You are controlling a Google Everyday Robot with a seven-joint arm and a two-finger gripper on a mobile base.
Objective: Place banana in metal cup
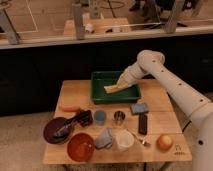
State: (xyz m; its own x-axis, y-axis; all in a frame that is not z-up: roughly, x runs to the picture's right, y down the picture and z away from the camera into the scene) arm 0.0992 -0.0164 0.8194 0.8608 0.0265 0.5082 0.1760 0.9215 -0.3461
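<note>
over the green bin (pixel 98 93), the gripper (pixel 121 82) is clamping the banana (pixel 116 87) & holding it in the air above the bin's middle. metal cup (pixel 119 117) is standing nearer the table (pixel 75 92) front, beside the blue cup (pixel 100 117), well apart from the banana.

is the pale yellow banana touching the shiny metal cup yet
Apart. The camera view shows the pale yellow banana at the end effector over the green tray, with bare table before the small shiny metal cup.
</note>
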